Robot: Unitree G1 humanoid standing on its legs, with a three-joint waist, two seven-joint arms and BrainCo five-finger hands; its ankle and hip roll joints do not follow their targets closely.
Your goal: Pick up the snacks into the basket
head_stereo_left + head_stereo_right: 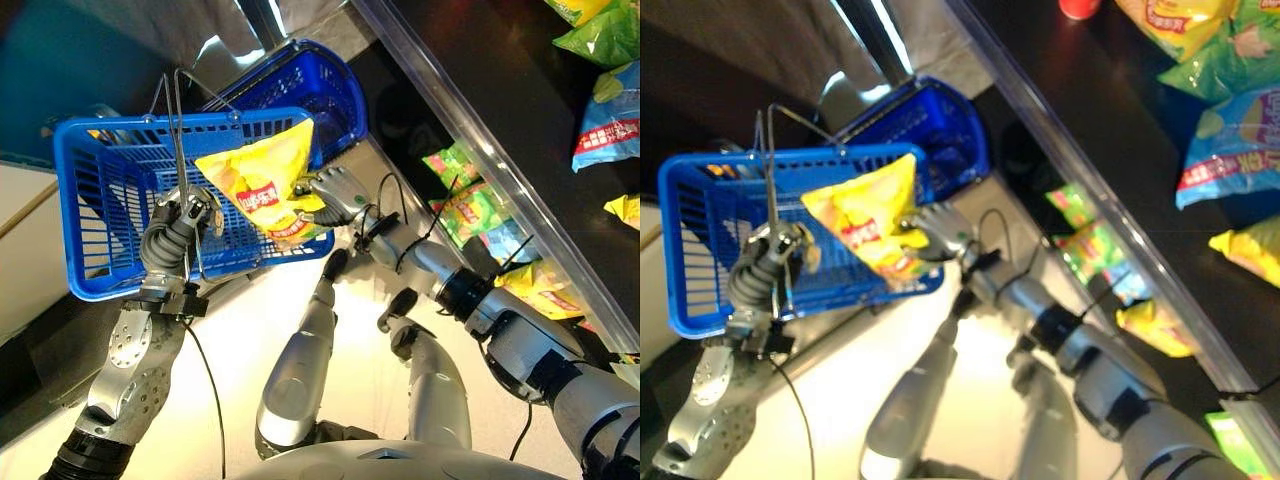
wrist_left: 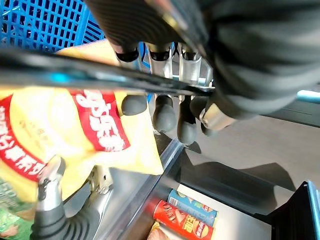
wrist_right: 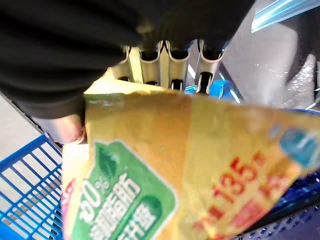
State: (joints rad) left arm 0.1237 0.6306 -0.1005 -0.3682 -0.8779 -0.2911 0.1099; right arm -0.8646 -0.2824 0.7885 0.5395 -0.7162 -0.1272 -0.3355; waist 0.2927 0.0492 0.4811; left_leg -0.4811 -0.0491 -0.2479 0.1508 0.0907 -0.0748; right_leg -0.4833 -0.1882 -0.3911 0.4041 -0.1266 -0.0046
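Observation:
A blue plastic basket (image 1: 100, 200) hangs from its thin metal handle (image 1: 178, 130), and my left hand (image 1: 172, 232) is shut on that handle above the basket's opening. A yellow snack bag (image 1: 265, 185) with a red label stands tilted over the basket's right rim, half inside. My right hand (image 1: 338, 195) is shut on the bag's lower right edge. In the right wrist view the bag (image 3: 190, 165) lies under the fingers (image 3: 170, 65), with the basket's bars (image 3: 25, 195) behind it. The left wrist view shows the bag (image 2: 75, 135) past my curled fingers (image 2: 165, 110).
A second blue basket (image 1: 310, 90) sits behind the first. To the right runs a dark shelf with a clear front edge (image 1: 480, 140), holding several green, blue and yellow snack bags (image 1: 610, 110); more bags (image 1: 470, 215) lie below it. Cans (image 2: 185, 222) lie on a lower shelf.

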